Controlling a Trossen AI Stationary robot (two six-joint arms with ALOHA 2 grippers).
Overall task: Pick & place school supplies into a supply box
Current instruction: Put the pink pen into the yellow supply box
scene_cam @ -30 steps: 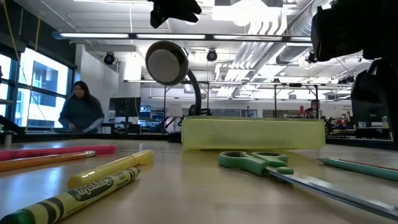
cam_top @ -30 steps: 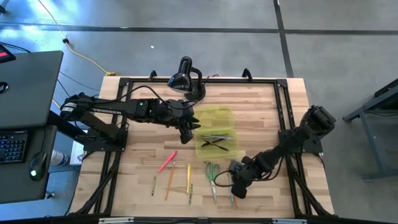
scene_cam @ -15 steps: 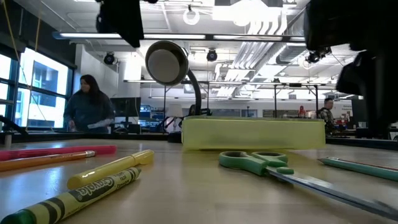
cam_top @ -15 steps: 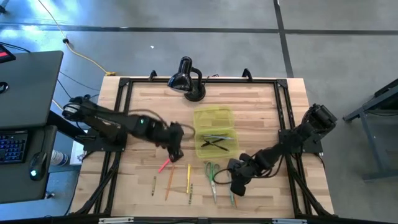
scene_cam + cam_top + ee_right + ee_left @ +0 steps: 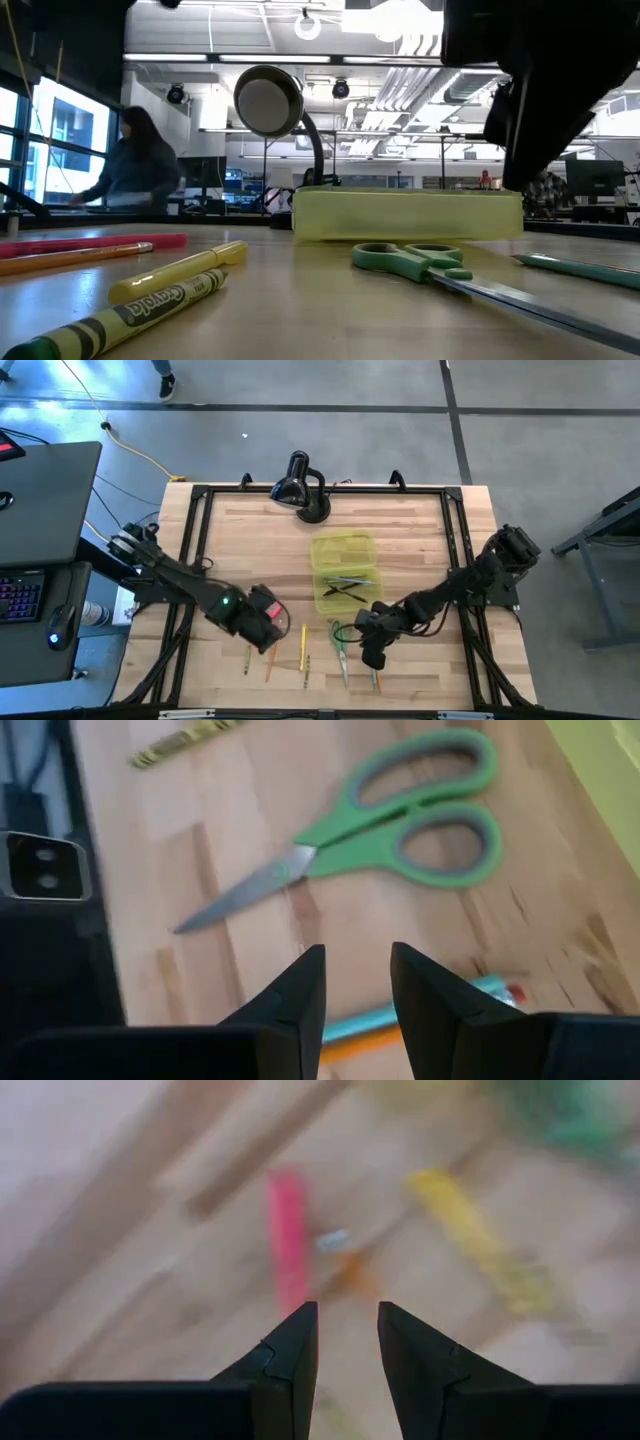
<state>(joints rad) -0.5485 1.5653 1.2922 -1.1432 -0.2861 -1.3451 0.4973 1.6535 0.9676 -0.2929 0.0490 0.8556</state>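
The left end effector [image 5: 268,632] is hovering slightly open and empty over the pink pencil [image 5: 288,1240]. The right end effector [image 5: 370,653], also slightly open and empty, is hanging beside the scissors [image 5: 400,815]. Both look light, stiff and slippery; grip mid-shaft. The box [image 5: 345,572] is lying just beyond.

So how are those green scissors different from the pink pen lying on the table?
The green scissors lie closed near the right claw, beside the yellow-green box; the pink pen lies ahead of the left claw, among the pencils. The scissors have two looped handles and bare metal blades; the pen is one thin straight stick. Both lie flat on the wooden table, outside the box, and neither is held.
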